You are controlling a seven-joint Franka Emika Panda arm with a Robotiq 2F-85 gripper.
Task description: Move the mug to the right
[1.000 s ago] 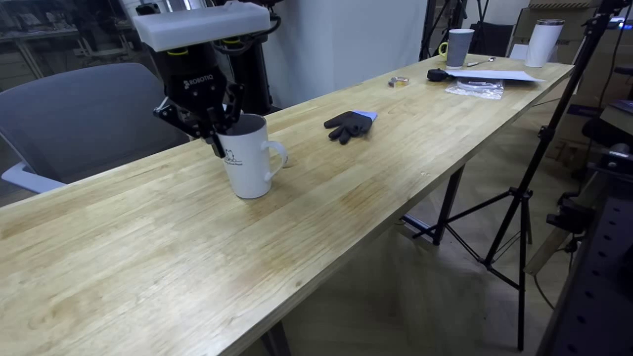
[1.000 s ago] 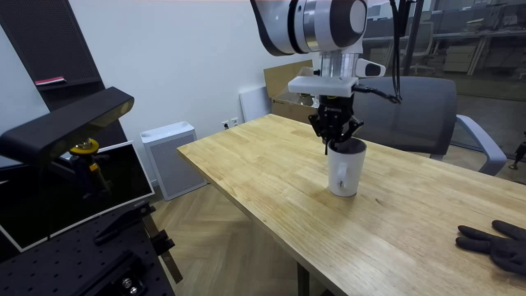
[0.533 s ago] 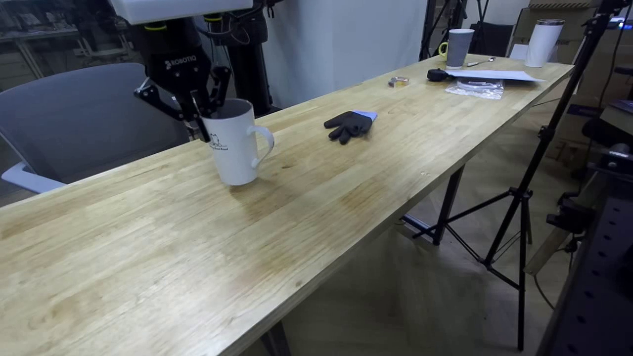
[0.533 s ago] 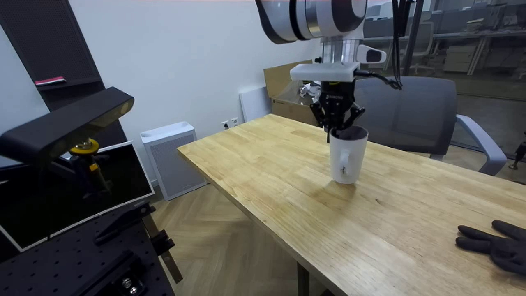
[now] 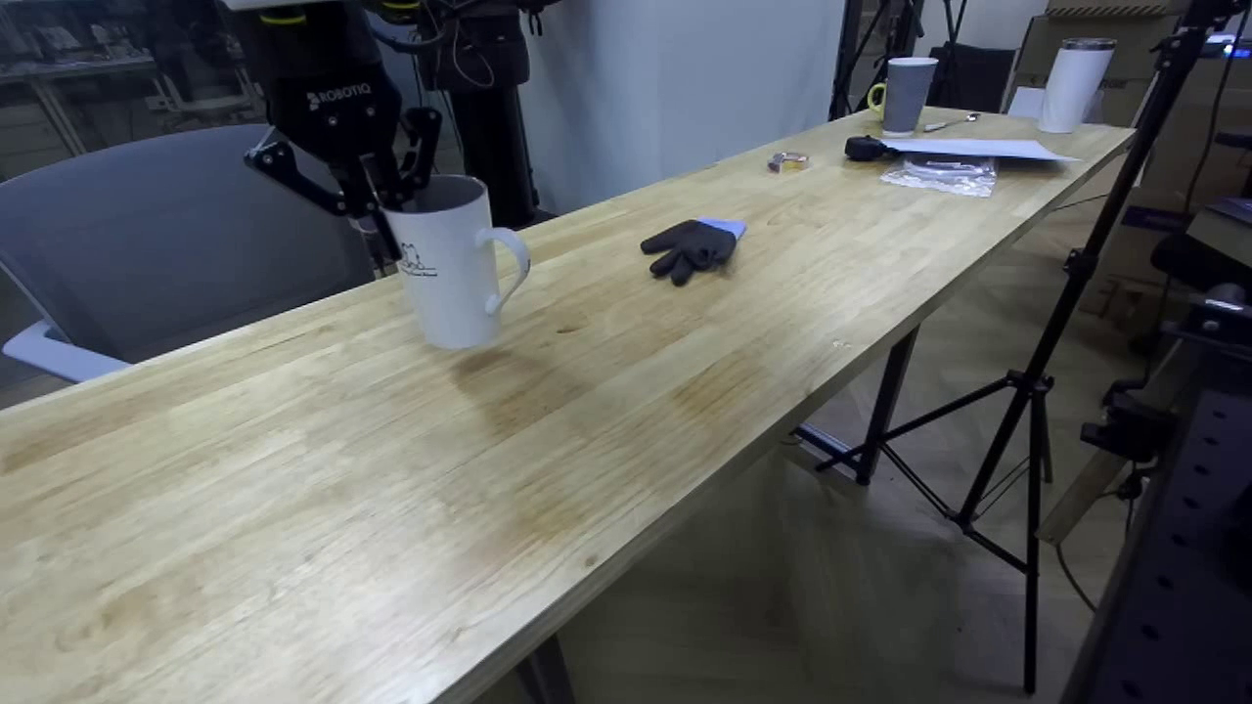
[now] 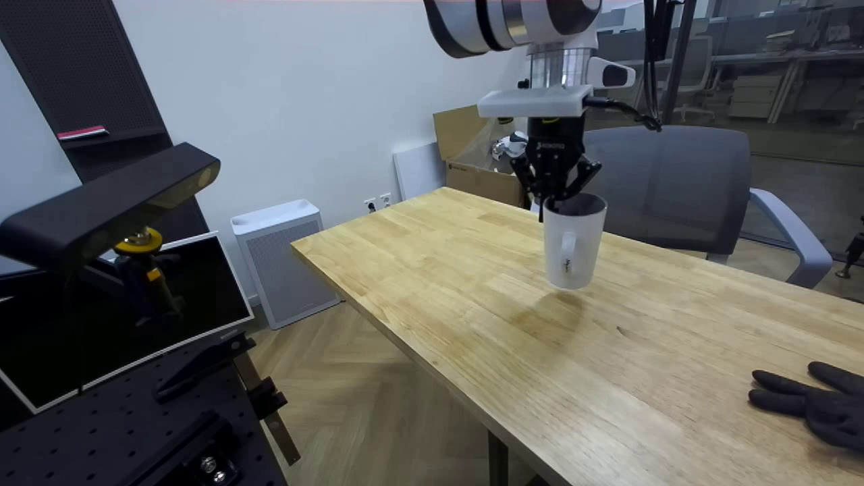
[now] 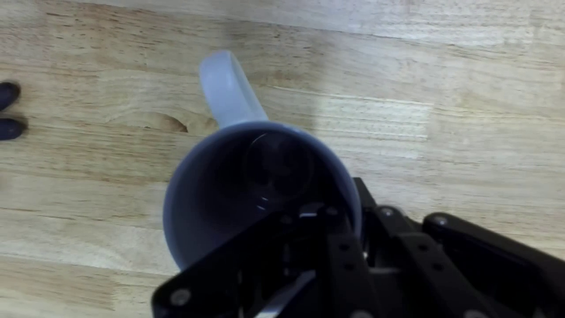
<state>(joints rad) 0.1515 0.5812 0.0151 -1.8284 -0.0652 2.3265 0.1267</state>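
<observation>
The white mug [image 5: 452,288] with a loop handle, a small dark logo and a dark inside shows in both exterior views [image 6: 574,253]. My gripper [image 5: 399,220] is shut on the mug's rim, with one finger inside the mug and one outside against its wall. The mug hangs close to upright a little above the wooden table [image 5: 293,489], with its shadow below. In the wrist view, the gripper [image 7: 351,207] pinches the rim of the mug [image 7: 231,95] at the lower right, and the handle points up and left. The inner fingertip is hidden in the dark inside.
A dark glove [image 5: 693,246] lies on the table, also in an exterior view [image 6: 820,401]. Farther along are a small shiny item [image 5: 788,162], a plastic bag [image 5: 941,176], paper, a grey cup [image 5: 908,98] and a white tumbler [image 5: 1076,86]. A chair [image 6: 665,189] stands at the table's edge.
My gripper has risen with the mug held in it, and the mug's base has come up off the table. The mug also appears farther left in an exterior view. The glove has not moved.
</observation>
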